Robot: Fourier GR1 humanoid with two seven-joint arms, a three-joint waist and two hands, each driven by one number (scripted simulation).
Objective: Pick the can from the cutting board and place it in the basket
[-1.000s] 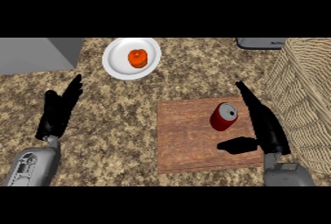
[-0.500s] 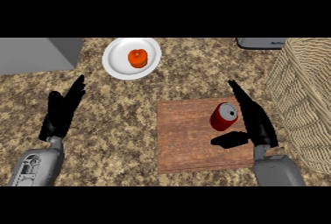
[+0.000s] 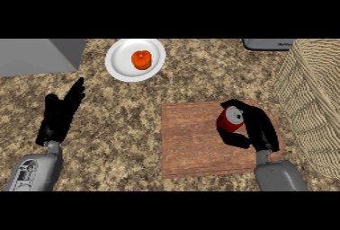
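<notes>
Can [image 3: 230, 121] grasped on cutting board [image 3: 192, 143], centre right.
Right hand [image 3: 257, 130] fingers curled round the upright can, long axis vertical, lid up; left hand [image 3: 61, 114], fingers straight, rested at left.

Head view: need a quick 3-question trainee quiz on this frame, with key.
1. True or false: the can is in the basket.
2. The right hand is: A) open, well away from the can; B) curled round the can; C) inside the basket.
3. Fill in: the open left hand shows at the view's ____ side.
Key: 1 false, the can is on the cutting board. 2 B. 3 left.
</notes>
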